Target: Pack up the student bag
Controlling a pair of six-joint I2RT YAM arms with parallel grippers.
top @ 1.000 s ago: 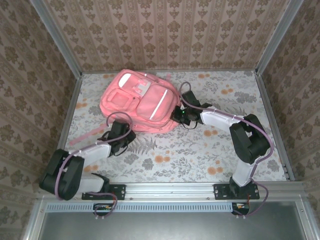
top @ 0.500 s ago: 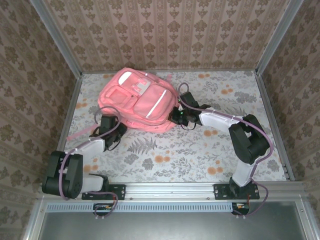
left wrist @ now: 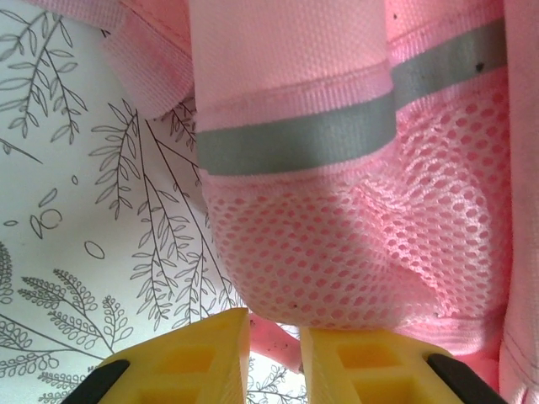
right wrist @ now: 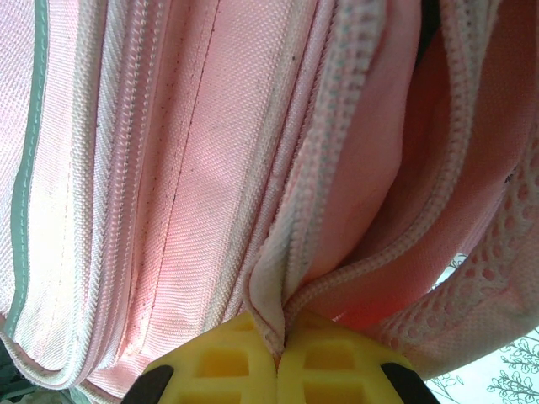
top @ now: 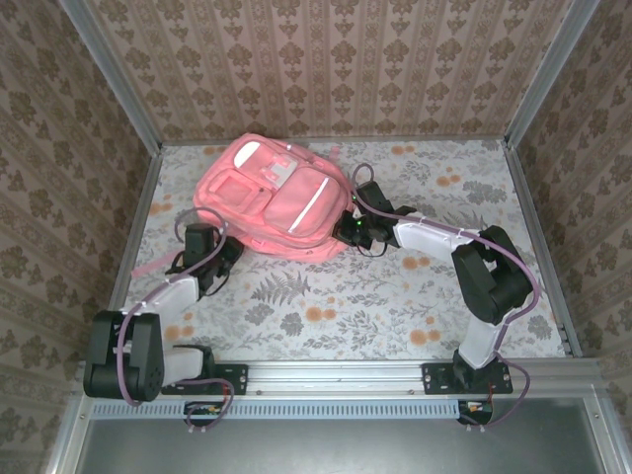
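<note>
The student bag (top: 272, 197), a large pink backpack with white trim, lies flat at the back left of the table. My left gripper (top: 204, 233) is at its near-left corner. In the left wrist view its yellow fingers (left wrist: 202, 353) stand slightly apart, open, just under the bag's mesh side pocket (left wrist: 337, 252); a pink strap piece (left wrist: 278, 341) shows in the gap. My right gripper (top: 348, 229) is at the bag's right side. In the right wrist view it (right wrist: 278, 337) is shut on the white-trimmed zipper edge (right wrist: 274, 290), holding it still.
A loose pink strap (top: 148, 269) trails from the bag toward the left wall (top: 133, 227). Patterned walls enclose the floral table (top: 395, 296) on three sides. Open tabletop lies in front of and to the right of the bag.
My left arm has swung left along the bag's near edge to its left corner, and its jaws have parted a little. The right gripper has kept its hold in place.
</note>
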